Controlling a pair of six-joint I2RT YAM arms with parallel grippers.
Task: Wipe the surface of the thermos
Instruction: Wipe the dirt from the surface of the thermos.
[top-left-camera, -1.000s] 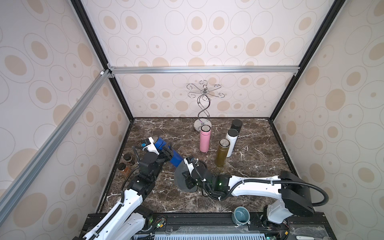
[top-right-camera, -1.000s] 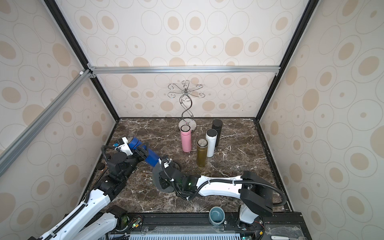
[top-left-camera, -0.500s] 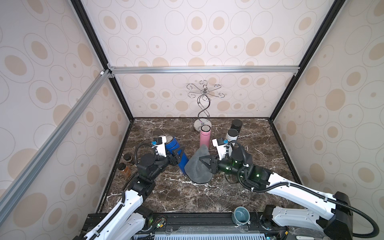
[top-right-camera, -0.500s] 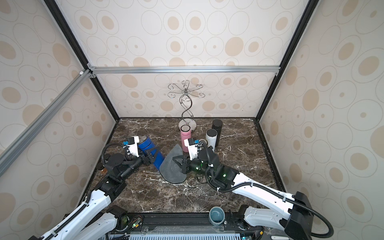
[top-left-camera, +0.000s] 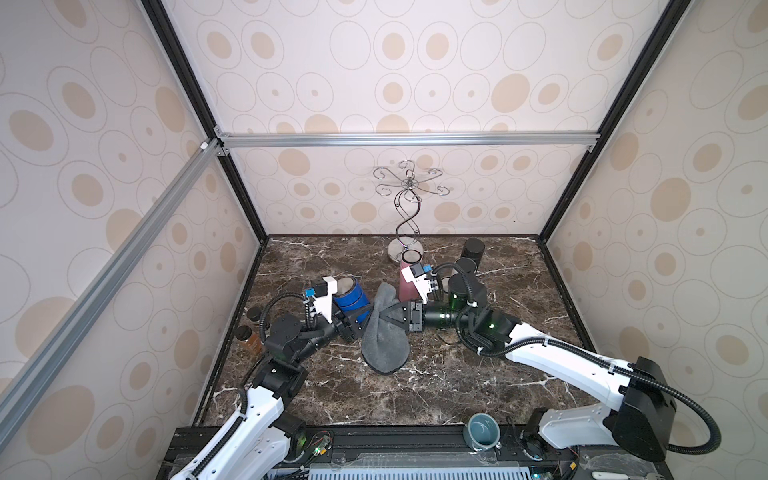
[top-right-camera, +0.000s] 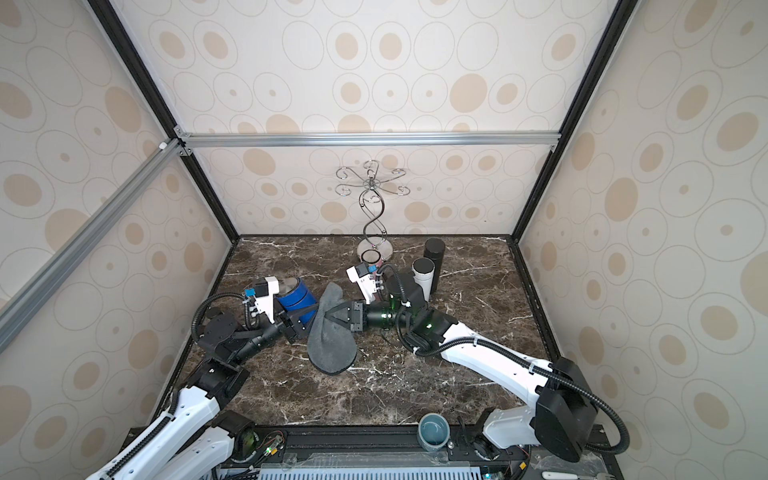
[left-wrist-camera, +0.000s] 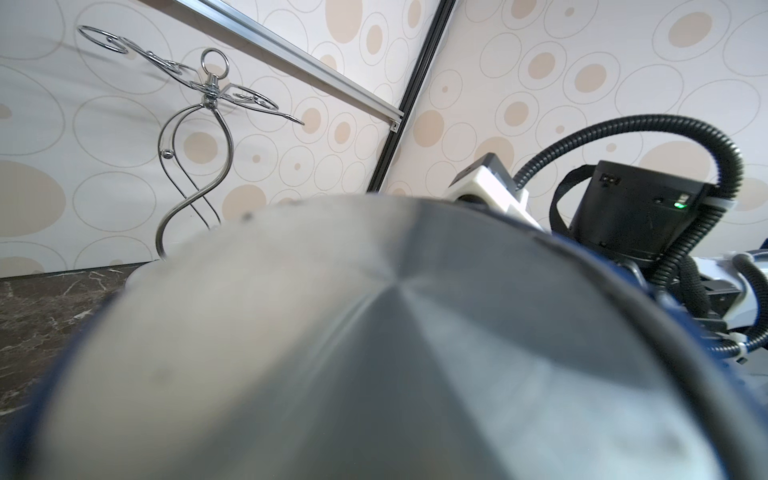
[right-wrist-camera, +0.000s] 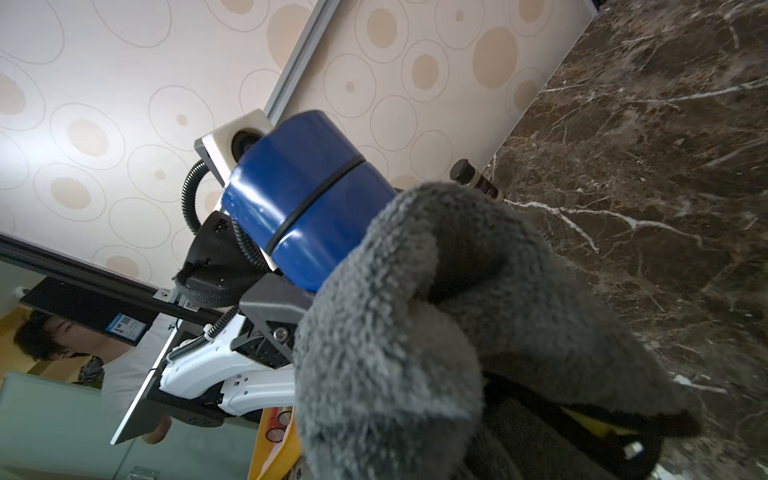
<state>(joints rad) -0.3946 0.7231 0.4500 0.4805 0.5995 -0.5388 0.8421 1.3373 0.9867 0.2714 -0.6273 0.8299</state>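
Note:
In both top views my left gripper (top-left-camera: 351, 326) (top-right-camera: 296, 327) is shut on the blue thermos (top-left-camera: 352, 297) (top-right-camera: 297, 300), which is tilted above the marble table (top-left-camera: 457, 374). My right gripper (top-left-camera: 392, 316) (top-right-camera: 332, 314) is shut on a grey cloth (top-left-camera: 384, 343) (top-right-camera: 330, 345). The cloth hangs down and lies against the thermos's right side. In the right wrist view the cloth (right-wrist-camera: 415, 332) covers the lower part of the thermos (right-wrist-camera: 307, 199) and hides my own jaws. The thermos's steel end (left-wrist-camera: 374, 353) fills the left wrist view.
A pink thermos (top-right-camera: 370, 258), a white one (top-right-camera: 424, 272) and a black one (top-left-camera: 473, 250) stand behind the right arm. A wire stand (top-left-camera: 407, 208) rises at the back. Two small brown bottles (top-left-camera: 249, 336) stand by the left wall. A teal cup (top-left-camera: 482, 430) sits on the front rail.
Over the second the right gripper carried the cloth from low near the front up to the thermos's side. The left gripper raised the thermos and moved it right.

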